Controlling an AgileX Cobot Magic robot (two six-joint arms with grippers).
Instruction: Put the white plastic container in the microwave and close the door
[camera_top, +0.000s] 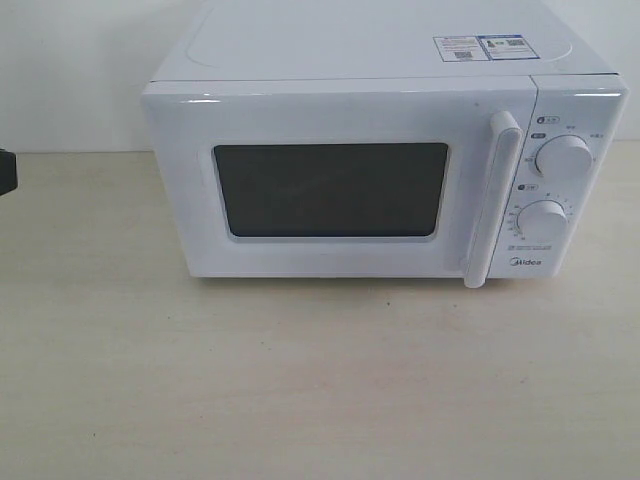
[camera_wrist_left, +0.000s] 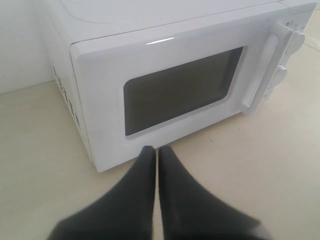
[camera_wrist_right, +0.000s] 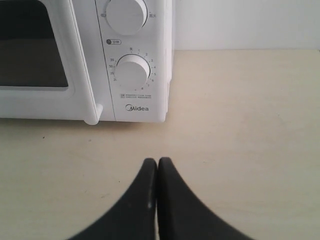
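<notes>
The white microwave (camera_top: 360, 50) stands at the back of the table, and its door (camera_top: 190, 200) with the dark window (camera_top: 330, 190) and bar handle (camera_top: 503, 195) is shut. The white plastic container is out of view in every frame. My left gripper (camera_wrist_left: 157, 150) is shut and empty. It hovers over the tabletop just in front of the door's lower left part (camera_wrist_left: 107, 145). My right gripper (camera_wrist_right: 157, 161) is also shut on nothing, above bare table a short way in front of the knob panel (camera_wrist_right: 136, 107).
Two round knobs (camera_top: 563, 157) (camera_top: 543, 220) sit on the microwave's right panel. A dark part (camera_top: 6, 170) pokes in at the exterior view's left edge. Pale wooden tabletop (camera_top: 300, 380) stretches in front of the microwave, with a white wall behind.
</notes>
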